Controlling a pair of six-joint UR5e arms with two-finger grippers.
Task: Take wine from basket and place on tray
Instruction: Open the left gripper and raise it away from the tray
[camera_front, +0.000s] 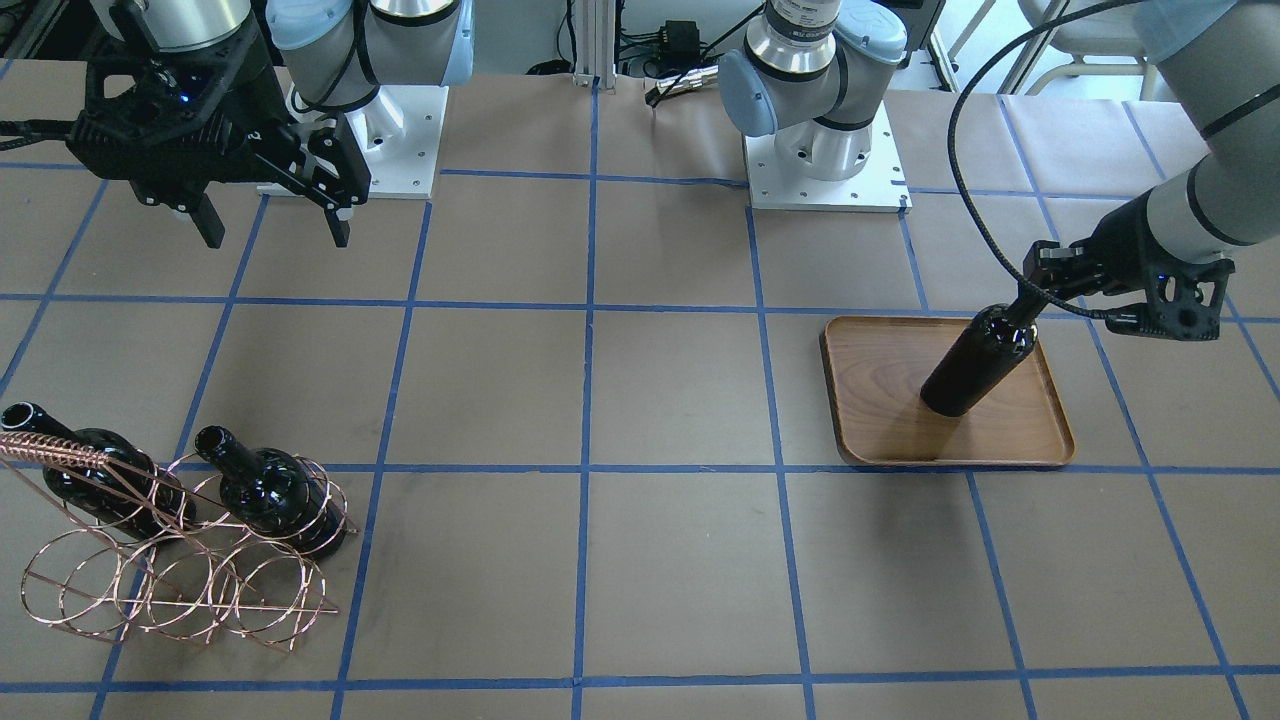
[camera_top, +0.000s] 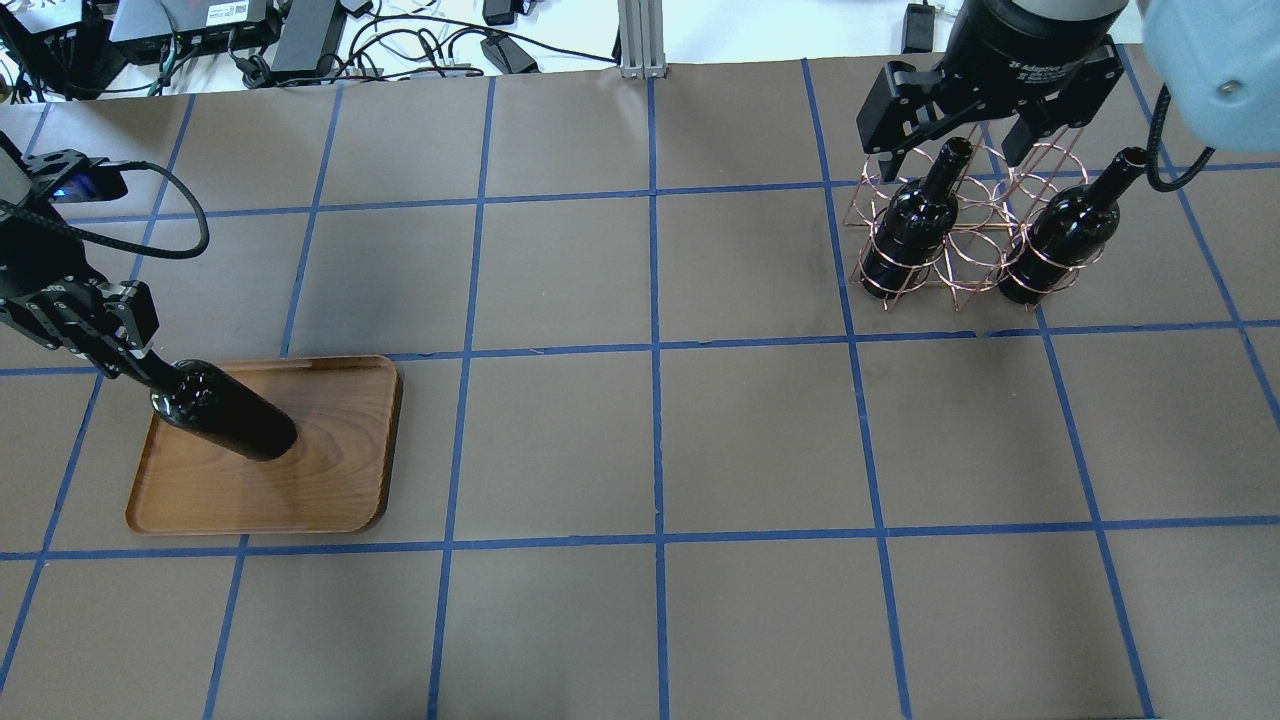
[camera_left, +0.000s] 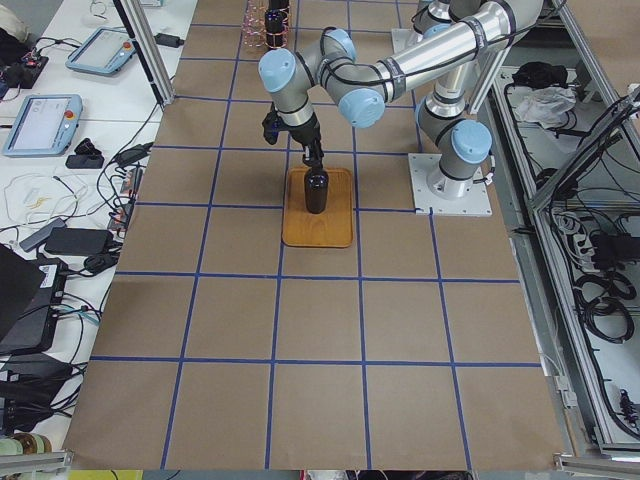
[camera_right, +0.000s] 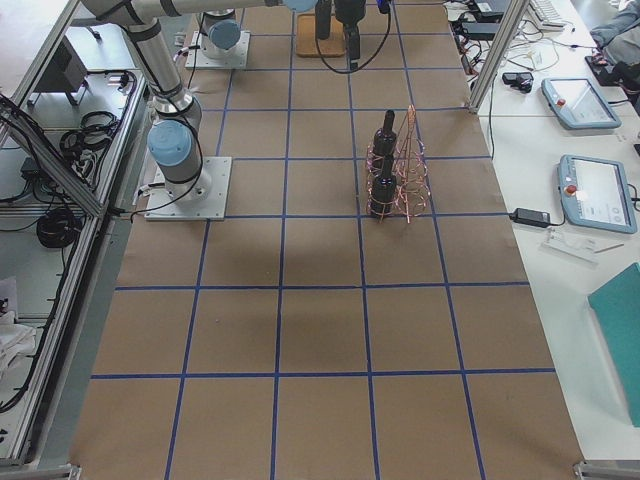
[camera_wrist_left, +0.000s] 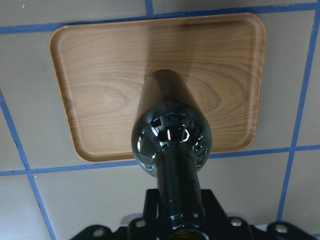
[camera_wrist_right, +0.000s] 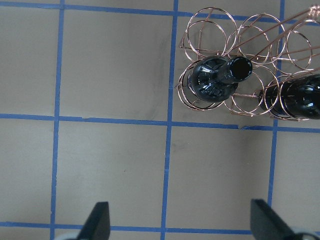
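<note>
The wine bottle leans with its base inside the tray, toward the tray's robot-side half and off the rim. From the left wrist camera I look straight down its neck to the wood grain. I read the base as on the wood or a hair above it, and cannot tell which.

The left end effector has its fingers around the neck near the mouth. The bottle therefore leans below it, with its long axis tilted and in line with the wrist. My judgement is that the placing step is nearly done. The coming move turns on that axis being brought plumb. If the fingers part while the base is tilted or not seated, the bottle could rock, so I would want it bearing flat on the tray before release, then a straight lift clear of the mouth.

Well apart across the bench, the basket holds two other bottles. The right end effector hovers on that side, fingers wide apart and gripping nothing. It is the nearer arm for either of them.
</note>
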